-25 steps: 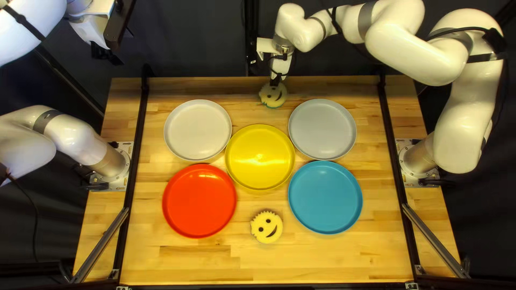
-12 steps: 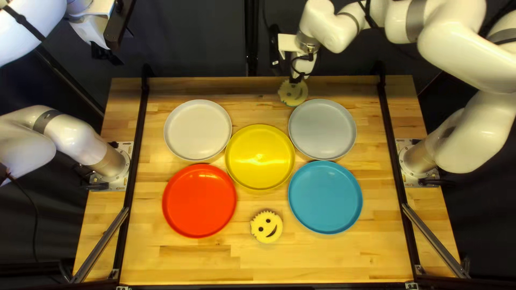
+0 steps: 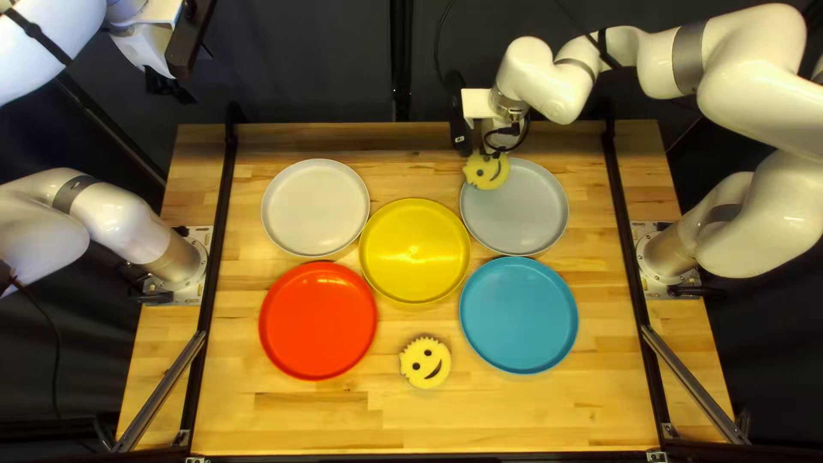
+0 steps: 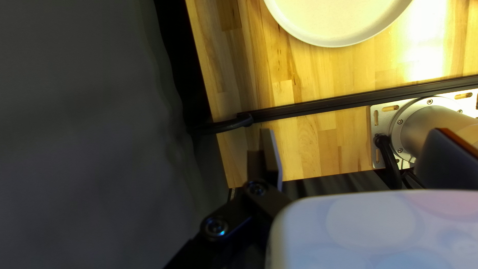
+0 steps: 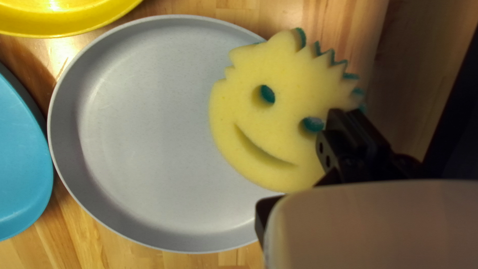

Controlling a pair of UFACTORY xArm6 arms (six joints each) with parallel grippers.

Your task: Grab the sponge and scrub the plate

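Ideally, the right gripper [image 5: 343, 117], pinched closed on one edge of the sponge [image 5: 279, 119] over the rim of the gray plate [image 5: 139, 124], should center it before pressing lightly and flat.

Yellow smiley-face sponge [image 5: 284, 119] over edge of gray plate [image 5: 149, 124].

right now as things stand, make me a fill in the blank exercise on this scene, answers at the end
My ____ jaws are shut on a sponge.
In the right wrist view, that sponge overlaps the ____ plate.
Another sponge lies between the blue plate and the ____ one.
The centre plate is ____.

Missing words: right; grey; red; yellow
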